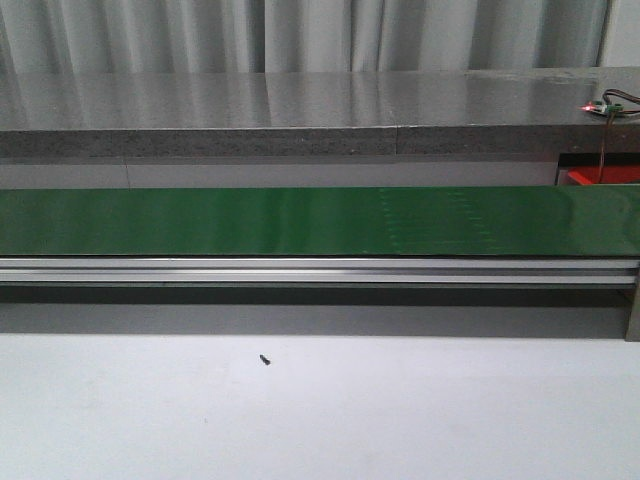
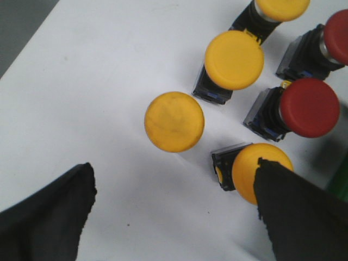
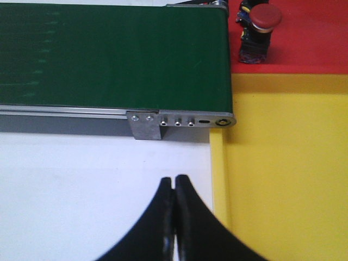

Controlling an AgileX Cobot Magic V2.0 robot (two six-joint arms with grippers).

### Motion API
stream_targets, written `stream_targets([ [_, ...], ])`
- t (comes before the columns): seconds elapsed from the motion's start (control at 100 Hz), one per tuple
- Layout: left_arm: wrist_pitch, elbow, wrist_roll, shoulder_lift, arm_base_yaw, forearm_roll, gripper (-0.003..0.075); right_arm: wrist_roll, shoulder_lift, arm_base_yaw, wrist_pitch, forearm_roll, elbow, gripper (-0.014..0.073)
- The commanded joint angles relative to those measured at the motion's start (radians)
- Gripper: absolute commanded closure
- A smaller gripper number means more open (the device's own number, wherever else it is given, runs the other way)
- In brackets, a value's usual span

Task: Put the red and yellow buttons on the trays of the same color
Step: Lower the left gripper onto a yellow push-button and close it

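In the left wrist view several buttons with black bases lie on the white table: yellow buttons (image 2: pixel 174 121), (image 2: pixel 234 60), (image 2: pixel 255 171) and red buttons (image 2: pixel 309 106), (image 2: pixel 338 36). My left gripper (image 2: pixel 174 187) is open above them, with bare table between its fingers; one finger (image 2: pixel 299 212) covers part of the nearest yellow button. The right wrist view shows my right gripper (image 3: pixel 174 185) shut and empty over the white table, beside the yellow tray (image 3: pixel 283 174). Beyond lies the red tray (image 3: pixel 315 49) with one red button (image 3: pixel 260 30) on it.
A green conveyor belt (image 1: pixel 320 221) on an aluminium rail (image 1: pixel 320 270) runs across the table; its end (image 3: pixel 217 65) meets the two trays. Behind it stands a grey counter (image 1: pixel 300 110) with a small lit circuit board (image 1: pixel 600 107). A small dark screw (image 1: pixel 265 360) lies on the white table.
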Motion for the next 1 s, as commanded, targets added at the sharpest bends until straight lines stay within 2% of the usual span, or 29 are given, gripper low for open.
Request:
stream_targets([
  [0.0, -0.047, -0.046, -0.014, -0.014, 0.002, -0.010, 0.0134, -0.002, -0.002, 0.001, -0.061, -0.007, -0.024, 0.0659],
  [0.63, -0.160, -0.083, -0.015, 0.126, 0.011, -0.017, 0.0148, -0.002, -0.002, 0.001, -0.062, -0.007, -0.024, 0.0659],
  [0.73, -0.164, -0.083, -0.015, 0.126, 0.011, -0.017, 0.0244, -0.002, -0.002, 0.001, -0.062, -0.007, -0.024, 0.0659],
  [0.91, -0.185, -0.083, -0.015, 0.126, 0.011, -0.017, 0.0497, -0.002, -0.002, 0.001, -0.062, -0.007, -0.024, 0.0659],
  [0.99, -0.185, -0.083, -0.015, 0.126, 0.011, -0.017, 0.0552, -0.002, -0.002, 0.001, -0.062, -0.007, -0.024, 0.0659],
])
